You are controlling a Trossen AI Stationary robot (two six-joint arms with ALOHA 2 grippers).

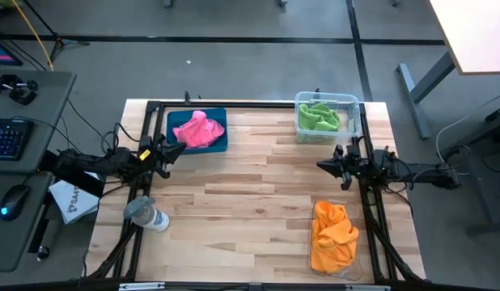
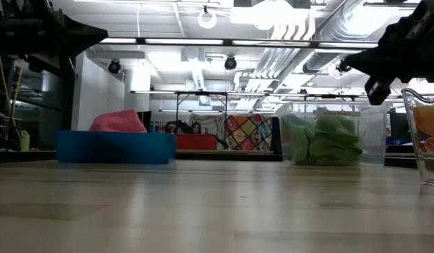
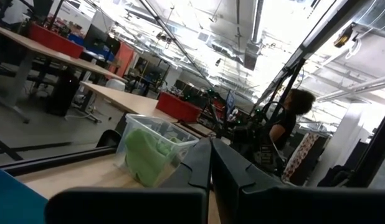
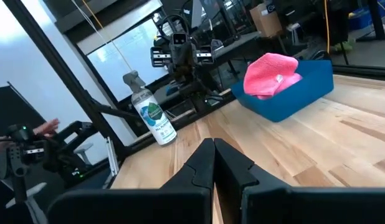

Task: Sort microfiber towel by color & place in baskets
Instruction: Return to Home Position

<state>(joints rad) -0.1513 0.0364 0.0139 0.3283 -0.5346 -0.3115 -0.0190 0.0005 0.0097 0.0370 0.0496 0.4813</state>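
Over the wooden table [image 1: 234,202], looking straight down, the left gripper [image 1: 171,152] hangs at the left edge just beside the blue tray [image 1: 222,145], which holds the pink towels [image 1: 197,129]. The right gripper [image 1: 321,165] sits at the right edge, between the far clear bin [image 1: 353,103] of green towels [image 1: 319,118] and the near clear bin [image 1: 355,271] heaped with orange towels [image 1: 332,234]. A spray bottle [image 1: 149,215] stands upright at the table's left edge. From table height, the tray with its pink mound stands on the left, the green-filled bin right of centre and the orange bin cut off at the right edge, with both arms held up off the wood. Past the left wrist, its two fingers [image 3: 233,171] are pressed together on nothing, aimed toward the green bin, and a person [image 3: 286,118] stands beyond the table. Past the right wrist, its fingers [image 4: 233,165] are likewise pressed together and empty, facing the tray and the bottle.
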